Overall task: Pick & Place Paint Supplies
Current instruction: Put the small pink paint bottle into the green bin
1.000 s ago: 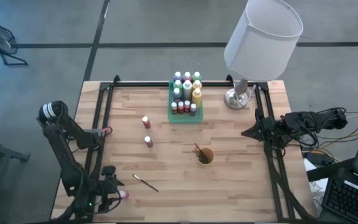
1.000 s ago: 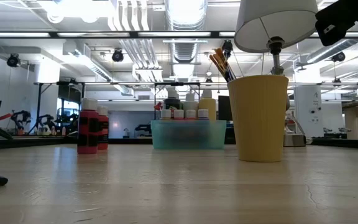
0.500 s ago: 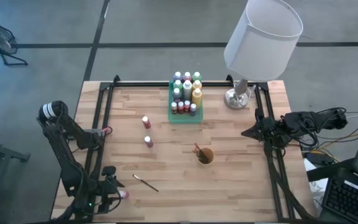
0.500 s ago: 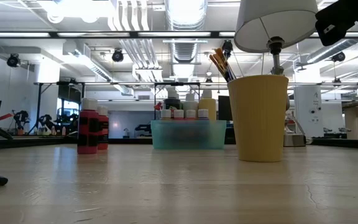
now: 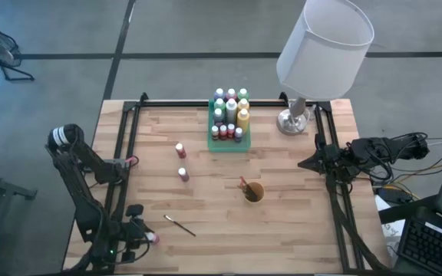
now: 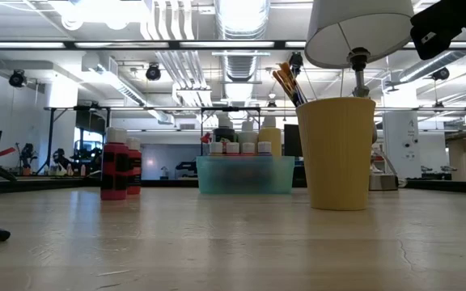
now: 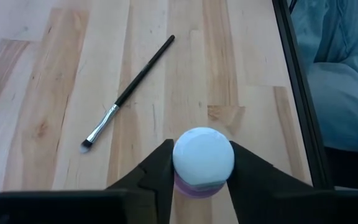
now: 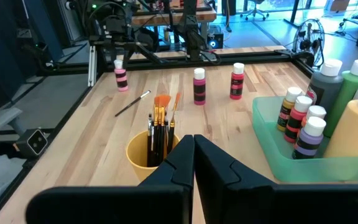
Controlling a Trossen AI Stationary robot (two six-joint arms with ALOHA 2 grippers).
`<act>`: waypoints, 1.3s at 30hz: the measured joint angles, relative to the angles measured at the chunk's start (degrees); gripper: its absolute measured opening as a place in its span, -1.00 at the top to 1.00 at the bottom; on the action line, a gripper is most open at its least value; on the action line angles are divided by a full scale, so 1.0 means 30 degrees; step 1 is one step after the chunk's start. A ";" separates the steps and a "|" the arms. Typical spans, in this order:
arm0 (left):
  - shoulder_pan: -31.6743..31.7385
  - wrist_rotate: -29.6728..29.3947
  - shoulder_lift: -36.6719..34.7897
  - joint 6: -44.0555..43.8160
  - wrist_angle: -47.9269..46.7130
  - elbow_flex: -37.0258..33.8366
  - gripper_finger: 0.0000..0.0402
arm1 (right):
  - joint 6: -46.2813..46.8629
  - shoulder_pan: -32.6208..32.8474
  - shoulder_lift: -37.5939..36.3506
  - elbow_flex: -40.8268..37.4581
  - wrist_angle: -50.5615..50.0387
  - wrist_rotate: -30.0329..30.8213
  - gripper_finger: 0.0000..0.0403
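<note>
Paint bottle point(image 7: 202, 163), small, light and probably hard and a bit slippery, stands at about seven o'clock on the bench point(image 5: 282, 222), pinched on its round sides by the left gripper point(image 7: 201, 167), while the right gripper point(image 8: 194, 149) waits pressed together at three o'clock.

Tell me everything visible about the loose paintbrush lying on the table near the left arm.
The thin dark-handled paintbrush lies flat on the pale wooden table, alone, near its front-left corner. It has a slim black handle, a short silvery metal ferrule and a small pale bristle tip. Nothing touches it. The left gripper sits close beside it, shut on a small pink paint bottle with a pale cap, clear of the brush.
</note>
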 joint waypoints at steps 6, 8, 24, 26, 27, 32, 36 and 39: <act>0.0000 0.0128 -0.0029 -0.0165 0.0198 0.0000 0.31 | 0.0000 0.0005 0.0003 0.0000 0.0000 0.0000 0.96; 0.0000 0.0121 -0.0029 -0.0263 0.0245 0.0000 0.35 | -0.0003 0.0000 -0.0002 0.0000 -0.0003 0.0000 0.96; 0.2726 -0.3402 -0.1370 0.1530 0.0513 0.1155 0.38 | -0.0004 0.0005 0.0003 0.0000 -0.0007 0.0000 0.96; 0.3773 -0.3727 -0.1377 0.1874 0.0514 0.1488 0.38 | 0.0000 -0.0003 0.0000 0.0000 -0.0007 0.0000 0.96; 0.4347 -0.3784 -0.1377 0.2089 0.0528 0.1631 0.38 | 0.0000 0.0005 -0.0004 0.0000 -0.0007 0.0000 0.96; 0.7718 -0.3843 -0.1377 0.4704 0.0694 0.2501 0.37 | -0.0001 0.0005 -0.0003 0.0006 -0.0007 0.0000 0.96; 1.0485 -0.3843 -0.1377 0.8096 0.1266 0.3471 0.37 | 0.0000 0.0003 0.0001 0.0002 -0.0007 0.0000 0.96; 1.2577 -0.3852 -0.1377 1.0043 0.1696 0.4067 0.37 | -0.0001 0.0005 -0.0003 0.0001 -0.0007 0.0000 0.96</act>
